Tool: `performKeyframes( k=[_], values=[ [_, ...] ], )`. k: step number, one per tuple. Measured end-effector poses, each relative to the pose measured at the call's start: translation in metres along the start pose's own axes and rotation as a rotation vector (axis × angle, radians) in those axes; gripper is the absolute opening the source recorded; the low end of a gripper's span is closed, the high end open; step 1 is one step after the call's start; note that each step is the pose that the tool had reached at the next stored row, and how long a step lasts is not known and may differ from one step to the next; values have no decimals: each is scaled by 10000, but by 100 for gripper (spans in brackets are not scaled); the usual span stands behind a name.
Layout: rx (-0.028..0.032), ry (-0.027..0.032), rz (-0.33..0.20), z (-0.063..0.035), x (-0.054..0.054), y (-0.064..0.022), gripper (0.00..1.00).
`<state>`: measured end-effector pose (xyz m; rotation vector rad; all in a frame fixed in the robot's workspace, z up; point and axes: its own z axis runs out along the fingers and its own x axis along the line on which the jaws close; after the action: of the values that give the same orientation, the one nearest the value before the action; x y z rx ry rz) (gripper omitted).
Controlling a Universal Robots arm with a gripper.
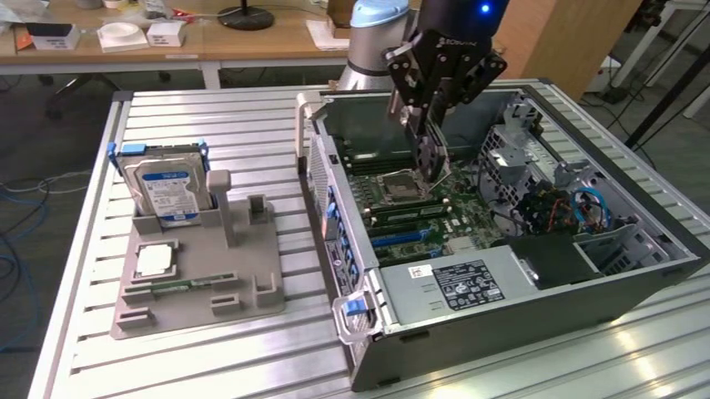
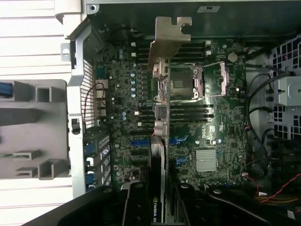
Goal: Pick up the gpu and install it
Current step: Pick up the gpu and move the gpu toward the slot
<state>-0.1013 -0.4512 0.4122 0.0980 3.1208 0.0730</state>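
In the exterior view, your gripper hangs inside the open computer case. Its jaws pinch the gpu by its upper edge, so the card stands on edge over the motherboard, near the CPU socket. I cannot tell whether its lower edge touches the board. The socket looks uncovered, so I judge that a card edge dragged across it could damage the contacts.

In the wrist view, the gpu runs edge-on from the gripper to its silver bracket, which sits close to a case wall. The card seems to lie across the blue expansion slots rather than along them. Pressed down like this, or tilted in the pinch, the connector could strike components beside a slot. The bracket could also catch on the wall.
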Motion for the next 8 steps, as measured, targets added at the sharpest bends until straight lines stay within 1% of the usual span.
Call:
performKeyframes(
  k=[8],
  values=[
    [0,2,-34,4,-123,7,26]
  ],
)
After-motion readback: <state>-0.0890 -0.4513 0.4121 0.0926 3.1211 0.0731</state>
